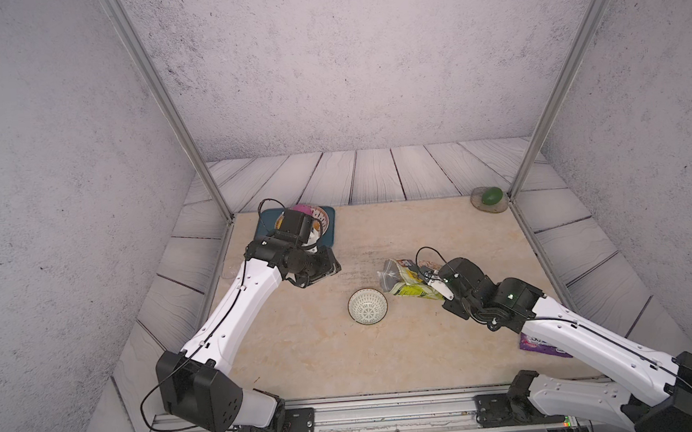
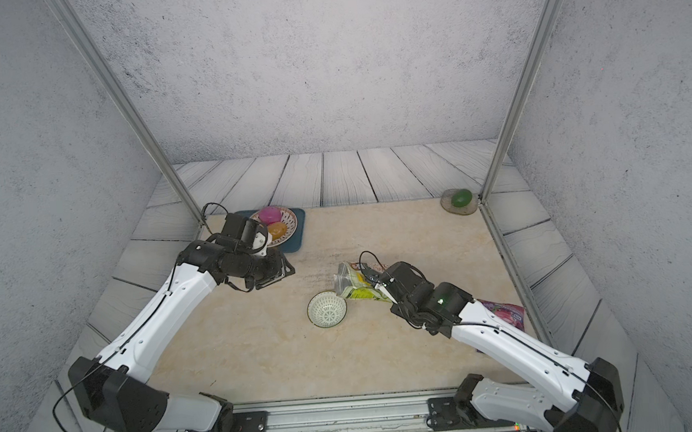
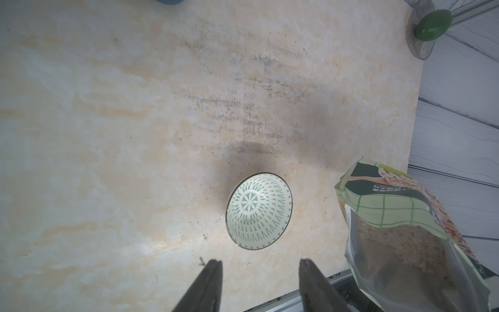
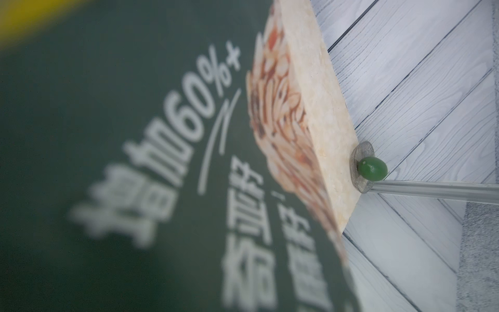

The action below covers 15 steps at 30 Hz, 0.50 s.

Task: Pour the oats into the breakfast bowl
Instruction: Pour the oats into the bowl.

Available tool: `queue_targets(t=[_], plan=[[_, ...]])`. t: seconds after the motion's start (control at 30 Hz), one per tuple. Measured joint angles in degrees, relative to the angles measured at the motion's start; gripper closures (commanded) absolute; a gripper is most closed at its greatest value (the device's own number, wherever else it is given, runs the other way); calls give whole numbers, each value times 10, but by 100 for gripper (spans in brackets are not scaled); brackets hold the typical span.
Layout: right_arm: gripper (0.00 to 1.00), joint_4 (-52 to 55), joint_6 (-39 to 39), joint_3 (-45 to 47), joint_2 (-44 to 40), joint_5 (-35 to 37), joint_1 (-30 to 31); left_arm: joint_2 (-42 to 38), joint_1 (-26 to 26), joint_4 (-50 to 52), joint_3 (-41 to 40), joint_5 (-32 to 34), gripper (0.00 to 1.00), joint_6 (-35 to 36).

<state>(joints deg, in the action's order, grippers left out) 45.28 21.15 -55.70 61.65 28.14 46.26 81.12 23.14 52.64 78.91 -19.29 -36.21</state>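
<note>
Oats (image 3: 399, 243) show as a pale, grainy mass through the clear inner wall of a lime-green stand-up plastic pouch (image 1: 409, 283). The right hand (image 1: 434, 286) grips this pouch near its base end, jaws closed onto the film. The pouch is tipped over, with its long axis running roughly across the bench (image 1: 304, 353). Its base is toward the right hand and its open mouth points to the robot's left, toward the small round breakfast bowl (image 1: 367, 306). In both top views the mouth sits just beside the bowl's far right rim; whether it hangs over the rim I cannot tell.

The bowl stands upright near the middle of the beige marble-look bench, its white inside with teal radiating marks bare. The left hand (image 3: 260, 263) hovers to the left of the bowl, its two dark fingers (image 3: 213, 281) parted by a clear gap with nothing between them.

A purple candy bag (image 2: 505, 312) lies flat under the right forearm. At the far left a wide patterned dish (image 2: 291, 221) sits on a dark-blue square tray (image 2: 301, 228). It holds a pink fruit (image 2: 269, 215) and an orange fruit (image 2: 277, 229), and the left wrist partly hides it. In the far right corner a green oval fruit (image 1: 492, 195) rests on a small grey round saucer (image 1: 476, 201). The right wrist view is filled by the pouch's blurred dark-green print.
</note>
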Motion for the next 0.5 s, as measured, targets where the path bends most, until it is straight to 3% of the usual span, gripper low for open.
queue_targets(t=[0.5], plan=[[100, -38, 75, -1, 74, 114, 61, 21, -3, -73, -82, -57, 53, 11]])
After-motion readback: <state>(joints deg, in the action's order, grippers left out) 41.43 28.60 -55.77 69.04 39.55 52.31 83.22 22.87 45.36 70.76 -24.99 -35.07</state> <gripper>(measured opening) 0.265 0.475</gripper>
